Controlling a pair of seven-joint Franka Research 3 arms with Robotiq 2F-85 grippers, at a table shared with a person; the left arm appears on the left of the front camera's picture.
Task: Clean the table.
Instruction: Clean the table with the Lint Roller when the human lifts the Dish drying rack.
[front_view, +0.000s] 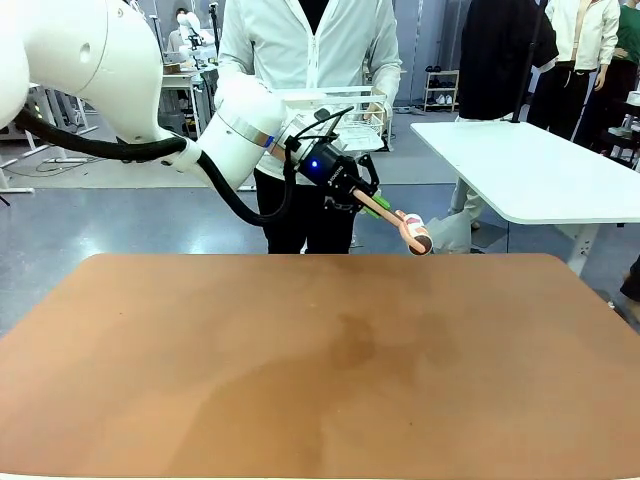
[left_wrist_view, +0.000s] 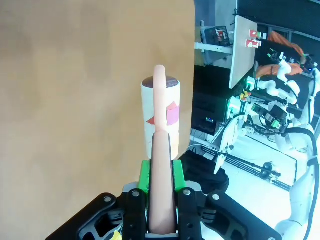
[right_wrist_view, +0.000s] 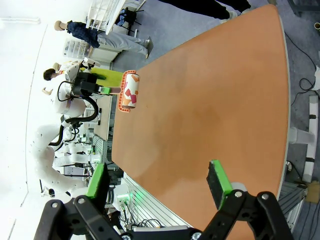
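Observation:
My left gripper is shut on the pink handle of a lint roller, held in the air just above the far edge of the reddish-brown table, right of its middle. In the left wrist view the green pads clamp the handle, and the white roller head with red and pink marks hangs over the table's edge. My right gripper is open with nothing between its fingers, high over the table. From there the lint roller and the left gripper show far off.
A person stands at the far side, behind the left arm, with a white wire rack at waist height. A smaller white-topped table stands at the back right. The brown tabletop is bare.

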